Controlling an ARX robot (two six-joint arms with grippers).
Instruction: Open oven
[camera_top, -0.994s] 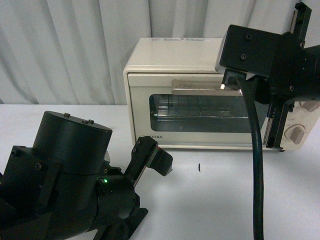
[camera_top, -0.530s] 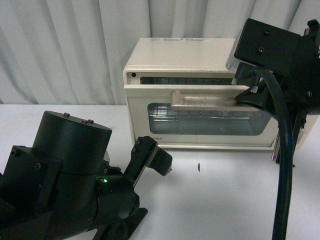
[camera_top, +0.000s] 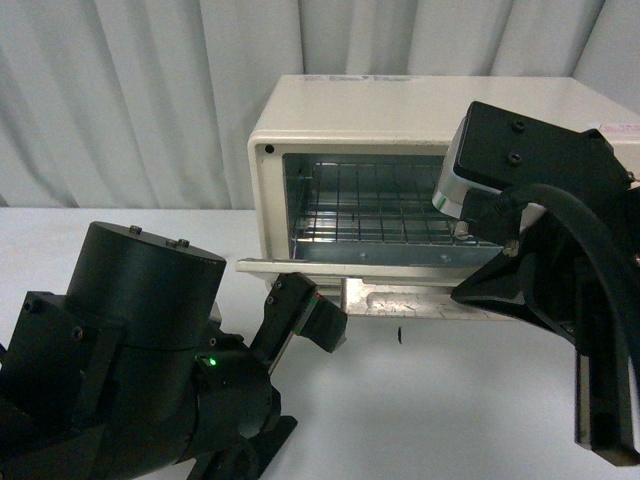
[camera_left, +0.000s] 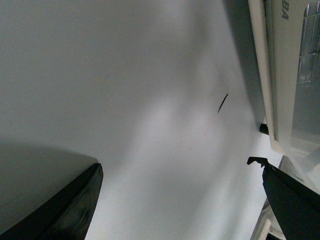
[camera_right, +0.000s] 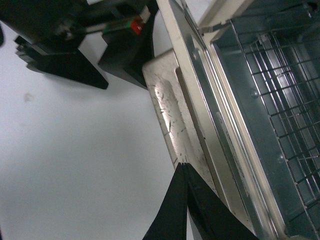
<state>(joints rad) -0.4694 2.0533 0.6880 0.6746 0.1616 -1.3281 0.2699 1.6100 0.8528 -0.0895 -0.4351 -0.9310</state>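
Right gripper (camera_right: 183, 166) pinched closed, nothing between its 2 fingers, tips touching handle (camera_right: 167, 110) of oven (camera_top: 400, 105). Door (camera_top: 290, 265) lies flat, open. Left gripper (camera_left: 176, 165) spread wide, empty, oven just beside it.

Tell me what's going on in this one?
The oven is open: its door lies folded flat and the wire rack inside is exposed. The right gripper is at the door's handle, fingers closed together with their tips on its edge. The left gripper is open and holds nothing, low over the white table in front of the oven.
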